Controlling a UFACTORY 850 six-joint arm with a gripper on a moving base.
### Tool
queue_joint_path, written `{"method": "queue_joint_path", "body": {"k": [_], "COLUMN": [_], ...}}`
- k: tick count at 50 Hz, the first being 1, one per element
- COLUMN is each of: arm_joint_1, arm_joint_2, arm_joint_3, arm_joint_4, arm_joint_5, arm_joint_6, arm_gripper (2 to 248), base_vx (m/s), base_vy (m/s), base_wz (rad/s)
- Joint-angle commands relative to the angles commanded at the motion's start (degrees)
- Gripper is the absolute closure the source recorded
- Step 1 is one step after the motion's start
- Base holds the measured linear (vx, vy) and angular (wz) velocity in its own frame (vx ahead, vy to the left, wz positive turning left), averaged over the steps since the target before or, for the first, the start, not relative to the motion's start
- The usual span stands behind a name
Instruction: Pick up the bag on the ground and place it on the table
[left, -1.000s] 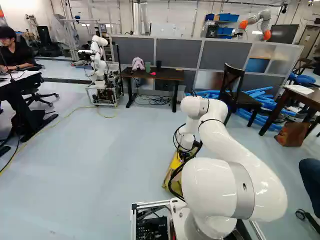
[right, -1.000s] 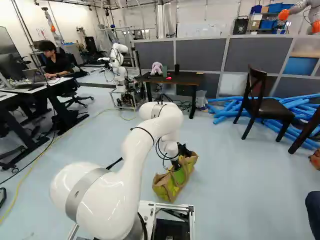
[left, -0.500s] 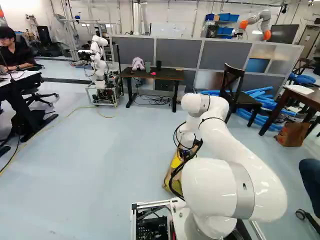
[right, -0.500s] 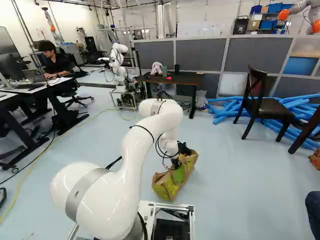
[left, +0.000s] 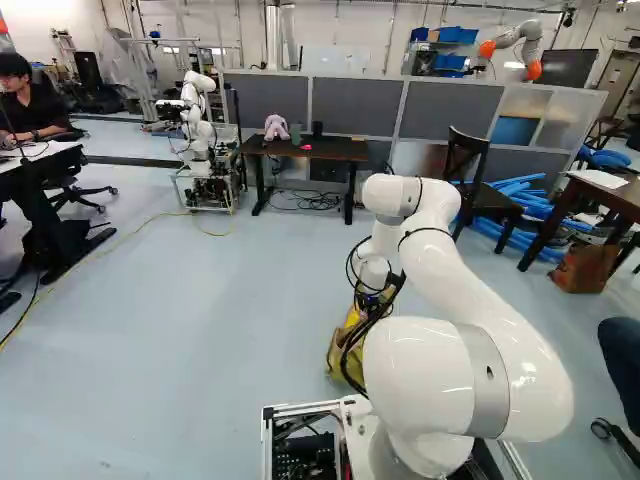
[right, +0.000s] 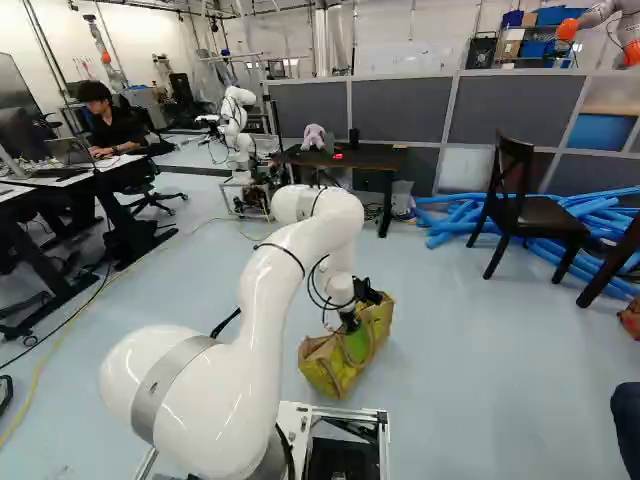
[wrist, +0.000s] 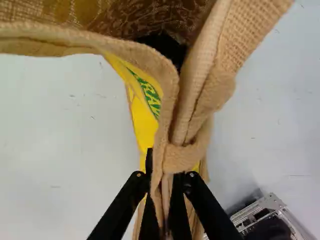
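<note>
Bag (right: 340, 362) noted low over the floor (right: 480, 350) ahead of the base (right: 350, 413), contact unclear, its coarse burlap-like handle (wrist: 200, 95) pinched by a nearly closed end effector (wrist: 168, 172); slow vertical raising past the desk's (right: 378, 159) near edge was judged advisable, the soft yellow-panelled sides being thought prone to sway.

A way runs over the floor (right: 425, 275) toward the table (right: 372, 158), twelve o'clock; a chair (right: 548, 214) blocks one o'clock, another robot (right: 236, 118) eleven.

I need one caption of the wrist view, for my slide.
The gripper pinches the cloth of a tan and yellow bag, pale floor on both sides.
</note>
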Motion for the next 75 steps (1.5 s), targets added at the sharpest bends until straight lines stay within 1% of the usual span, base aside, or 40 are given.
{"method": "queue_joint_path", "body": {"k": [49, 75], "arm_joint_1": [4.44, 7.06], "arm_joint_2": [11.32, 17.75], "arm_joint_3": [11.43, 18.15], "arm_joint_4": [-0.01, -1.48], "arm_joint_5": [0.0, 0.0], "arm_joint_6": [0.0, 0.0], "arm_gripper": [229, 229], "base_vx": [0.0, 0.0], "base_vy": [0.0, 0.0], "base_wz": [0.0, 0.0]}}
